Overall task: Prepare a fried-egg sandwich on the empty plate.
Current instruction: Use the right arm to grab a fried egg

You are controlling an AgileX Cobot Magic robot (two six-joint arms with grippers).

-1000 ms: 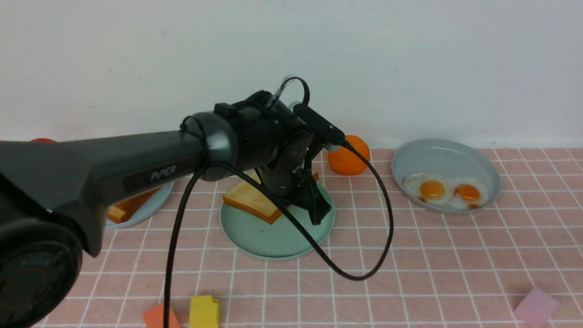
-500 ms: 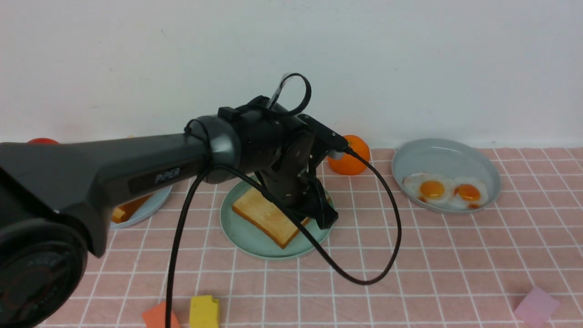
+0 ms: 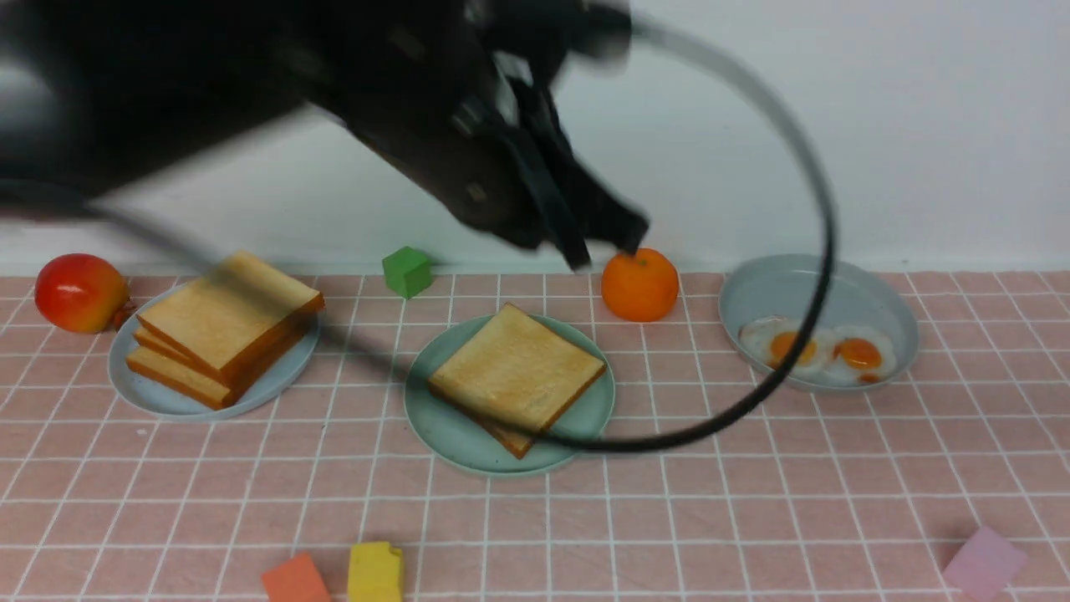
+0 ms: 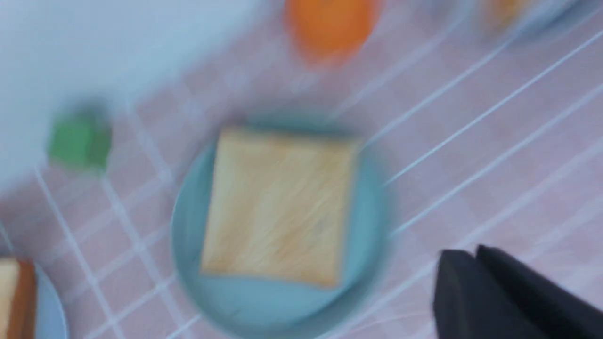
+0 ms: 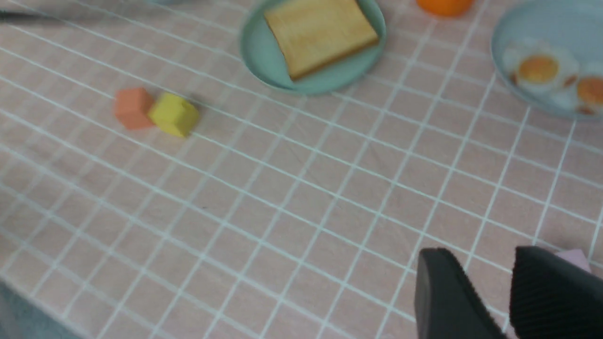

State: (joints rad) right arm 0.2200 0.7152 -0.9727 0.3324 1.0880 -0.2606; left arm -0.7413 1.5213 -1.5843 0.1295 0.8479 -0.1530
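One golden toast slice point(image 3: 517, 376) lies flat on the mint-green plate point(image 3: 443, 435) at the table's middle. It also shows in the left wrist view point(image 4: 278, 207) and the right wrist view point(image 5: 320, 33). Two fried eggs point(image 3: 823, 351) lie in the grey dish point(image 3: 802, 284) at the right. My left gripper point(image 3: 606, 247) is blurred, raised high above the plate; in the left wrist view point(image 4: 464, 256) its jaws are together and empty. My right gripper point(image 5: 483, 254) is open and empty over bare tablecloth; it is not in the front view.
A stack of toast point(image 3: 221, 326) sits on a pale blue plate point(image 3: 142, 393) at the left, beside a red apple point(image 3: 79, 293). An orange point(image 3: 639, 284) and a green cube point(image 3: 407, 272) stand at the back. Yellow point(image 3: 374, 573), orange point(image 3: 292, 581) and pink point(image 3: 982, 562) blocks lie near the front.
My left arm has lifted quickly up and back from the mint-green plate. The toast slice, touched by the closed gripper a second ago, now lies flat on the plate by itself.
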